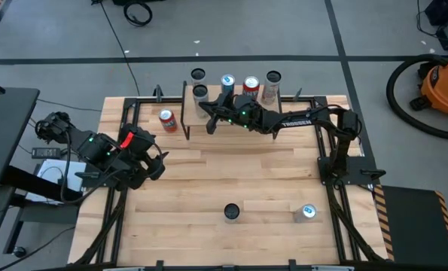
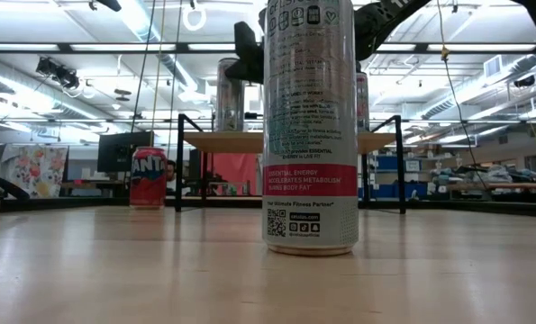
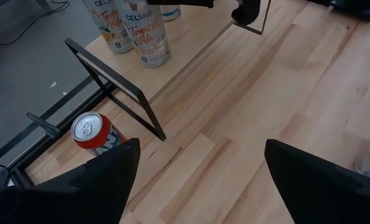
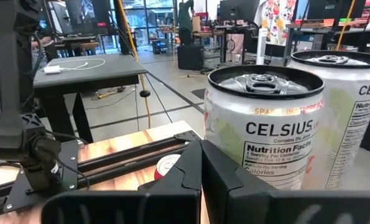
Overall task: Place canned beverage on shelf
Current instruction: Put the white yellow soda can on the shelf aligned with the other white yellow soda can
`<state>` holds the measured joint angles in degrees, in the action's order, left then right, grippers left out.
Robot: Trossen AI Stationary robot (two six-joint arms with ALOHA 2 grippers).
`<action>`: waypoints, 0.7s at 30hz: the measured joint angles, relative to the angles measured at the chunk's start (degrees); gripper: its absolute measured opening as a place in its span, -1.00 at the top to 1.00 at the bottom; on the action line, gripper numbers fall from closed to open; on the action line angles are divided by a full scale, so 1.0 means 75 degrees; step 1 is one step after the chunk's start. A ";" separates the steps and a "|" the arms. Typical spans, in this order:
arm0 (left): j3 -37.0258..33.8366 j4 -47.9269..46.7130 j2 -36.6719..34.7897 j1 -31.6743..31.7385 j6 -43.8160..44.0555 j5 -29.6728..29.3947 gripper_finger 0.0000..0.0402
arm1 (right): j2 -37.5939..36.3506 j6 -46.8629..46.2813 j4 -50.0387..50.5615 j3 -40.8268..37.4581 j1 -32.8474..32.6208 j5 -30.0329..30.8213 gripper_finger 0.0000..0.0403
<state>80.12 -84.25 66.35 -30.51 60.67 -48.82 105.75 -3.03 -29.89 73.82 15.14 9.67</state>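
The shelf [image 2: 249, 141], a light-wood board on thin black legs, stands at the table's far side. Several cans stand on it, among them two white Celsius cans [image 4: 265, 124] at its left end [image 1: 200, 92]. My right gripper [image 4: 200, 180] is shut and reaches level over the shelf toward the table's left [image 1: 211, 120], just on the near side of those cans. At the table's left side my left gripper [image 3: 197, 180] hangs open and empty [image 1: 157, 162], tilted down toward a red soda can [image 3: 94, 134]. My right gripper's shut fingers [image 4: 222, 186] stand close beside the lower side of the nearest Celsius can [image 4: 234, 146]. Whether they touch it I cannot tell.
The red can [image 1: 167, 120] stands on the tabletop just left of the shelf's leg frame [image 3: 116, 87]. Two more cans stand near the front edge, one in the middle [image 1: 232, 213] that looms large in the low view [image 2: 310, 126], one to the right [image 1: 308, 212].
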 joint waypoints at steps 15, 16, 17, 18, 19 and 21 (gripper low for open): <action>0.0000 -0.0011 0.0000 -0.0002 -0.0164 0.0000 -0.78 | -0.0045 -0.0055 0.0786 0.0000 -0.0124 0.0544 0.97; 0.0000 -0.0011 0.0000 0.0000 -0.0168 0.0000 -0.78 | -0.0088 -0.0054 0.0887 0.0000 -0.0166 0.0608 0.97; 0.0000 -0.0010 0.0000 -0.0002 -0.0170 0.0000 -0.78 | -0.0156 -0.0042 0.1034 0.0000 -0.0208 0.0677 0.97; 0.0000 -0.0011 0.0000 0.0000 -0.0170 0.0000 -0.78 | -0.0236 -0.0003 0.1159 0.0000 -0.0262 0.0814 0.97; 0.0000 -0.0011 0.0000 -0.0001 -0.0173 0.0000 -0.78 | -0.0327 0.0035 0.1242 0.0000 -0.0315 0.0963 0.97; 0.0000 -0.0010 0.0000 -0.0002 -0.0175 0.0000 -0.78 | -0.0502 0.0166 0.1371 0.0000 -0.0395 0.1371 0.97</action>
<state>80.12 -84.33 66.35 -30.52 59.37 -48.82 101.99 -1.79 -19.61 73.82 12.17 19.96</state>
